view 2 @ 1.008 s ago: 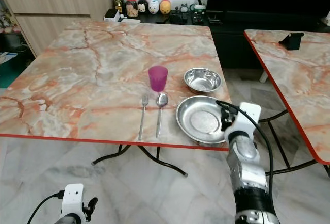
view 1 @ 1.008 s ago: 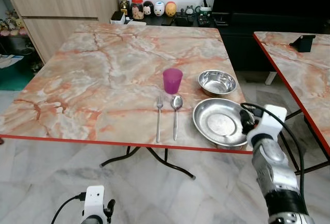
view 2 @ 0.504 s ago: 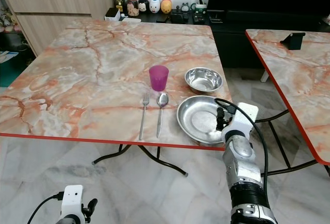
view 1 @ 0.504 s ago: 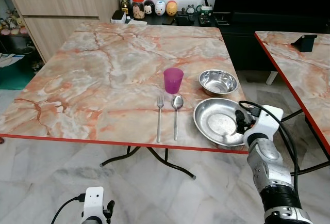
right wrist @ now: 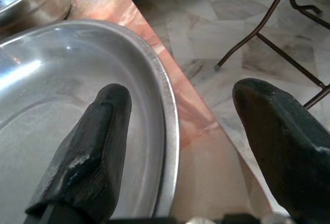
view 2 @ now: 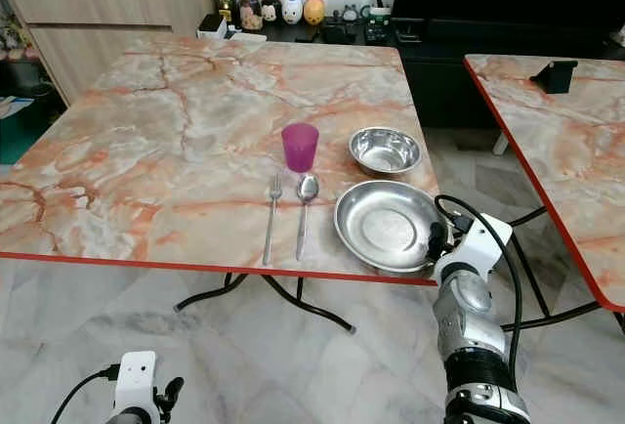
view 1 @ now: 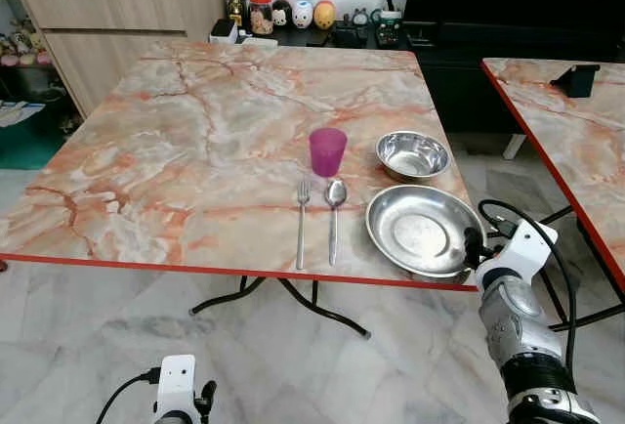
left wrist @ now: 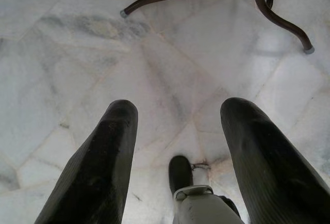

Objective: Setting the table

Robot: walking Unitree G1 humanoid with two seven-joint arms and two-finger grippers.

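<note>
On the marble table (view 1: 195, 150) a steel plate (view 1: 420, 232) lies at the front right, with a steel bowl (view 1: 412, 154) just behind it. A fork (view 1: 302, 221) and a spoon (view 1: 334, 211) lie side by side to the left of the plate, below a purple cup (view 1: 327, 151). My right gripper (right wrist: 180, 131) is open at the plate's right rim (right wrist: 167, 95); one finger hangs over the plate's inside, the other beyond the table's edge. My left gripper (left wrist: 178, 115) hangs open low over the floor.
A second marble table (view 1: 576, 131) stands close on the right, with a narrow gap between the two. Jars and figurines (view 1: 288, 16) line a dark counter behind the table. Curved table legs (view 1: 283, 302) stand on the marble floor below.
My right gripper has drawn back to the right and down, from over the plate's right side to its outer rim at the table's edge. The plate has stayed put.
</note>
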